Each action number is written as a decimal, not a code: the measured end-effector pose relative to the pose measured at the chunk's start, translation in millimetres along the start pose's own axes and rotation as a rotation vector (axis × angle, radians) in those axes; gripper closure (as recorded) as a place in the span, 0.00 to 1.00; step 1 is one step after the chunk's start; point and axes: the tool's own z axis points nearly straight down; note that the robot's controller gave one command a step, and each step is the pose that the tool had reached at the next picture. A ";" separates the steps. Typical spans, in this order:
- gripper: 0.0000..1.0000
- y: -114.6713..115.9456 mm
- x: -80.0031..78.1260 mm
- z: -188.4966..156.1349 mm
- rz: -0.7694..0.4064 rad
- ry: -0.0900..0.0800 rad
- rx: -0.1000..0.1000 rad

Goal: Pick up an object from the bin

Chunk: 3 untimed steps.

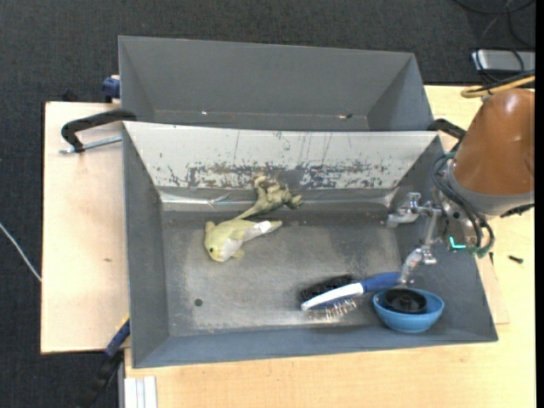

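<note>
Camera view — scuffed bin (340, 246), dark carpet (255, 7).

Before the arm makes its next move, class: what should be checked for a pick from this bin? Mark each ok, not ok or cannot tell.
1. Gripper unloaded: ok, fingers apart, nothing between them.
2. Nearest targets found: ok, blue-handled brush and blue bowl lie close by in the front right corner.
3. Brush free of bowl: cannot tell, the handle tip reaches the bowl's rim.
4. Yellow-green soft toy out of the way: ok, it lies by the back wall.
5. Gripper's height above the bin floor: cannot tell.
</note>
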 end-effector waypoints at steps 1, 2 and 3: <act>0.00 73.0 8.8 66.8 0.000 -0.010 0.002; 1.00 70.5 8.2 64.2 0.003 -0.012 0.002; 1.00 54.4 3.4 -112.2 -0.062 -0.019 0.004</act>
